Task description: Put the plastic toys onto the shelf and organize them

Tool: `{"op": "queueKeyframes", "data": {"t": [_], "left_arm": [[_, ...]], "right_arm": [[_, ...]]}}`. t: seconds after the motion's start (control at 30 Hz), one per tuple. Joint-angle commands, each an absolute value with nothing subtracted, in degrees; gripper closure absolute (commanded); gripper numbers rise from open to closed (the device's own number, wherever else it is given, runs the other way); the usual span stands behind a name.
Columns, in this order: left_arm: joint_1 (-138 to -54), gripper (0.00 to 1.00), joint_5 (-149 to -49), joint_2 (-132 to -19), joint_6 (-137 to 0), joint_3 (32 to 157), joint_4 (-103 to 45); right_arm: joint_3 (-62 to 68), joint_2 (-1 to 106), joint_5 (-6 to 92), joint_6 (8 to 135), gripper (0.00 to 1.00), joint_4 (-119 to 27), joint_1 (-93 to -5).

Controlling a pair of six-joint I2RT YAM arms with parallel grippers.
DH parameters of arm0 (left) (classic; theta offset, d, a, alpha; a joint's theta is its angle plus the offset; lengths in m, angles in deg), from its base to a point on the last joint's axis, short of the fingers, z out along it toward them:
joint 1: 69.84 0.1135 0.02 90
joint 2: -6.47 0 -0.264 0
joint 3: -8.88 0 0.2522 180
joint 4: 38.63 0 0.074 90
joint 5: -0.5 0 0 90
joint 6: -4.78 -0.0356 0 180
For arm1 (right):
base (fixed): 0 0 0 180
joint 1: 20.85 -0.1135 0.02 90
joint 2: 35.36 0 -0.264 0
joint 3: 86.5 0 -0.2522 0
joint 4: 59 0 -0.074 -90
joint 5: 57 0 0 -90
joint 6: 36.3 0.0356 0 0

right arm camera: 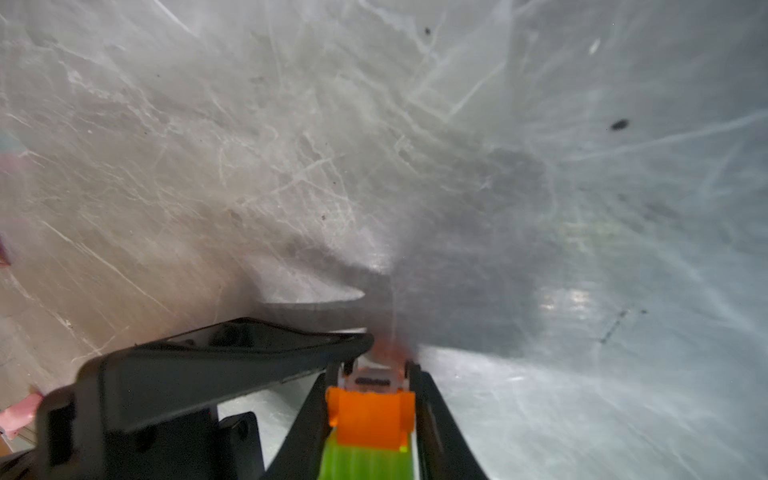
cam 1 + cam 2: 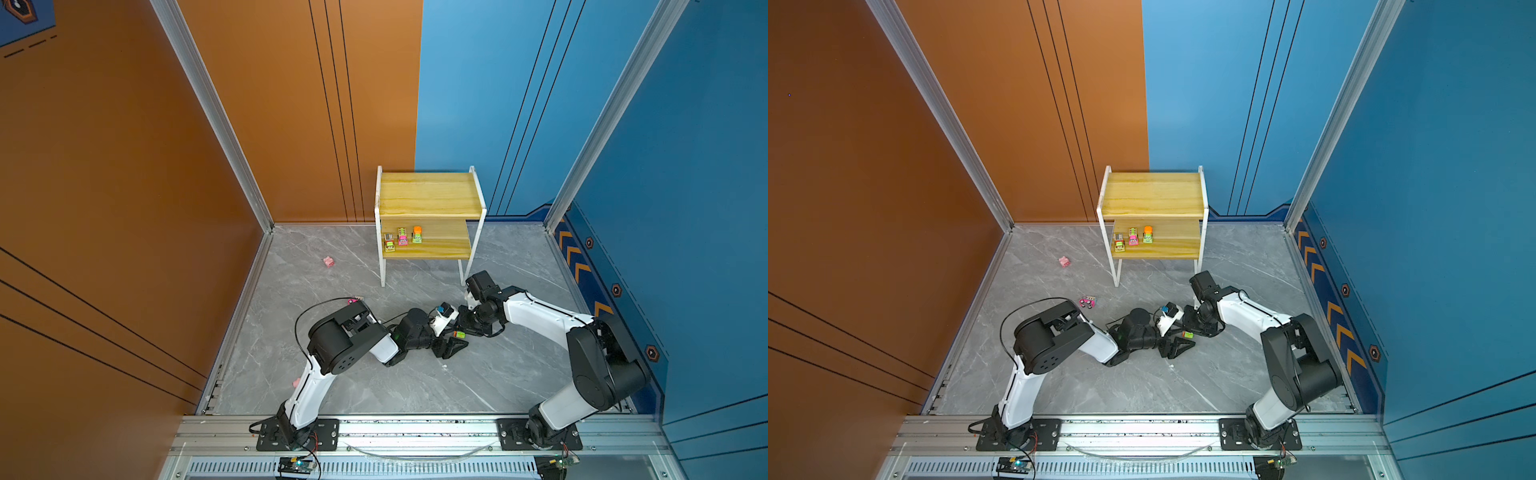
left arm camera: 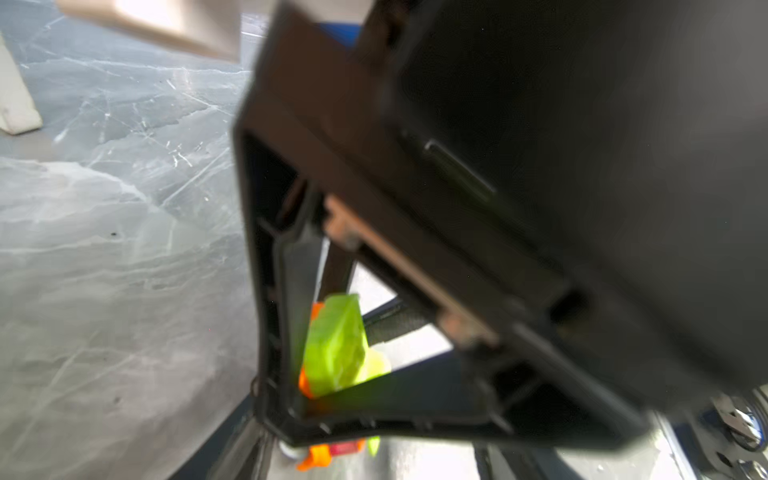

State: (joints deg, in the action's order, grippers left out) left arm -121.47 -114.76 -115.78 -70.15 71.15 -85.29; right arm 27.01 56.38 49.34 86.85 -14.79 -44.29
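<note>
The right claw (image 1: 374, 399) is clenched on a green and orange toy truck (image 1: 370, 428); its wrist view shows the truck pinched between two dark fingers, orange end outward, just above the grey marbled table (image 1: 540, 166). In both top views this truck (image 2: 459, 334) shows as a small green and red spot at the middle of the table, where the two arms meet. The left claw (image 2: 451, 348) lies right beside it, jaws spread and grasping nothing; in the left wrist view the green truck (image 3: 334, 345) appears through the gap of a blurred black frame, and whether a finger touches it cannot be told.

The shelf (image 2: 428, 195) stands at the back of the table against the wall. Its upper board is bare. On the lower board three trucks stand in a row at the left end: a yellow truck (image 2: 389, 242), a pink truck (image 2: 402, 236) and an orange-topped green truck (image 2: 417, 235), close together but apart.

A pink pig (image 2: 328, 261) lies on the table, left of the shelf and well apart from it. In a top view another pink truck (image 2: 1087, 301) lies near the left arm's elbow. A further pink toy (image 2: 296, 382) peeks out beside the left arm's lower link.
</note>
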Motion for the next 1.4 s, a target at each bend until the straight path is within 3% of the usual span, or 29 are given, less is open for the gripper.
{"op": "queueKeyframes", "data": {"t": [0.0, 0.23, 0.5, 0.67, 0.83, 0.93, 1.2, 1.37], "left_arm": [[-121.2, 0.28, -114.0, -114.7, -69.3, 69.7, -84.5], [-120.0, 0.25, -110.0, -113.2, -69.8, 67.9, -84.5], [-118.8, 0.12, -105.3, -109.8, -71.9, 66.2, -84.9], [-118.5, 0.01, -104.4, -107.9, -72.9, 65.8, -85.6], [-118.1, 0.02, -103.8, -105.1, -72.8, 65.0, -85.9], [-118.1, 0.02, -102.9, -103.5, -72.6, 64.2, -85.9], [-118.2, 0.02, -97.9, -96.2, -70.6, 59.6, -85.4], [-119.1, 0.02, -92.7, -88.3, -69.3, 57.5, -76.6]], "right_arm": [[25.4, 59.3, 47.8, 85.5, 0.72, -13.7, -43.9], [24.1, 61.1, 47.3, 85.0, 0.72, -13.6, -43.9], [23.9, 60.8, 45.4, 84.1, 0.7, -13.6, -44.2], [23.6, 60.3, 43.3, 83.2, 0.59, -14.0, -44.7], [23.2, 58.5, 41.9, 82.6, 0.36, -15.6, -45.2], [23.4, 56.9, 40.4, 81.8, 0.29, -16.2, -45.6], [29.1, 44.4, 33.3, 80.7, 0.18, -22.0, -45.8], [35.2, 37.4, 27.7, 81.3, 0.16, -29.1, -48.2]]}}
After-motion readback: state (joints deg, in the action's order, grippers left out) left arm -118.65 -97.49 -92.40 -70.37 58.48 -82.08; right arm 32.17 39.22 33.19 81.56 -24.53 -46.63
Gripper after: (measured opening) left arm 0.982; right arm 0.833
